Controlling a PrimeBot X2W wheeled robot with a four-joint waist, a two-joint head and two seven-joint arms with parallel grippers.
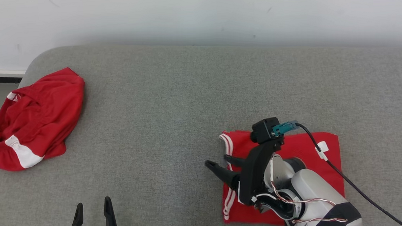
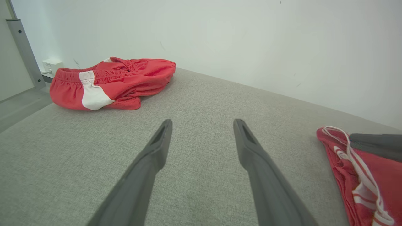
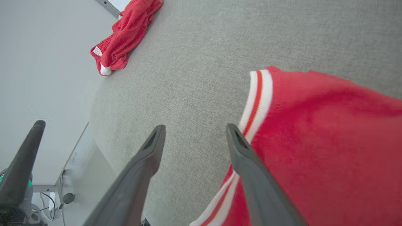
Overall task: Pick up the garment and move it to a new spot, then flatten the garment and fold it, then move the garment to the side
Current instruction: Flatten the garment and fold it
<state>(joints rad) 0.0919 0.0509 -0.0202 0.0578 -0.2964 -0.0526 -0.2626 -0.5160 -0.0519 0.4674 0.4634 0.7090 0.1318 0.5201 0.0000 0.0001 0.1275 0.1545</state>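
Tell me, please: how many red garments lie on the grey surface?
2. The crumpled garment lies at the far left edge of the grey surface; the folded garment lies near the right, partly under the right arm. Nothing suggests a hidden one.

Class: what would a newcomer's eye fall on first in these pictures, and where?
A folded red garment lies on the grey cushion, near right, with the open right gripper at its striped edge. Crumpled red shorts sit at the far left corner.
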